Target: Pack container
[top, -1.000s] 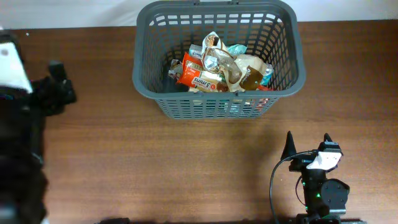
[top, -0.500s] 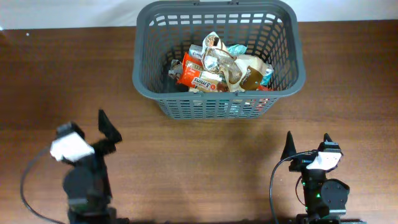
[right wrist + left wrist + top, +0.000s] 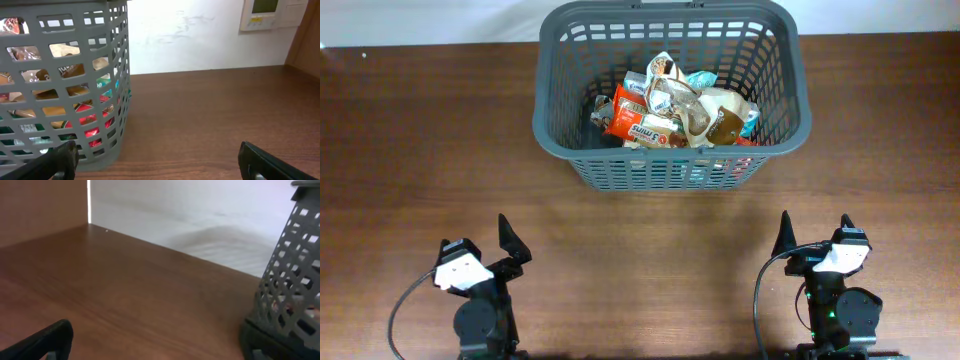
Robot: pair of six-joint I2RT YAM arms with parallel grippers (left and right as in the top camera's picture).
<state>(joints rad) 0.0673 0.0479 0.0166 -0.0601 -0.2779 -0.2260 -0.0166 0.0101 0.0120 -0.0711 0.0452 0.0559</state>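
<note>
The right gripper's (image 3: pixel 816 238) fingers stand apart, holding nothing, by the worktop's near edge toward the right corner. The left gripper's (image 3: pixel 478 245) fingers are likewise spread and empty, by the near edge toward the left corner. The container (image 3: pixel 650 172) sits at the middle of the far edge, well apart from both, with snack packets (image 3: pixel 670 112) heaped inside.

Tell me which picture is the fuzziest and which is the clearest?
Left wrist view: fuzziest, hazy all over, with the holes of the basket smeared. Right wrist view: the basket lattice is sharp, but the close fingertips at the bottom blur. Overhead view: clearest, with even light, and the packets show as separate wrappers.
</note>
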